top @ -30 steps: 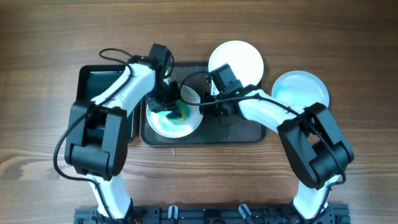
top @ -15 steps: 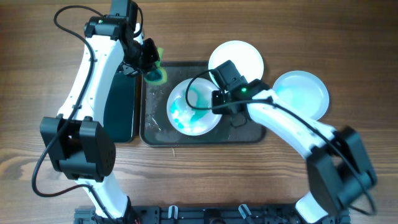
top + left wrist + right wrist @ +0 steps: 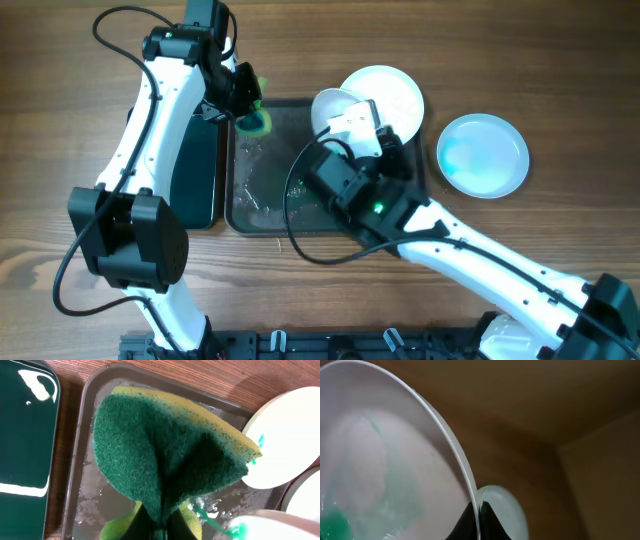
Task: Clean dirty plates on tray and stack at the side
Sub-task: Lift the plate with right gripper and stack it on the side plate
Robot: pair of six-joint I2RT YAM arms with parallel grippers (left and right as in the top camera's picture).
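My right gripper (image 3: 352,128) is shut on the rim of a white plate (image 3: 333,105) and holds it tilted above the dark tray (image 3: 262,200). In the right wrist view the jaws (image 3: 479,516) pinch that plate (image 3: 380,460), which has teal smears inside. A second plate (image 3: 392,92) sits at the tray's back right corner. A third, pale blue-tinted plate (image 3: 483,155) lies on the table to the right. My left gripper (image 3: 245,108) is shut on a green and yellow sponge (image 3: 165,455) above the tray's back left corner (image 3: 90,485).
A smaller dark green tray (image 3: 190,170) lies left of the big tray and shows glossy in the left wrist view (image 3: 25,435). Water and residue streak the big tray's floor (image 3: 255,185). My raised right arm (image 3: 450,250) covers the tray's right half from above.
My right gripper has lifted the smeared plate off the tray floor and tilted it up towards the back. My left gripper with the sponge has barely moved over the last half second.
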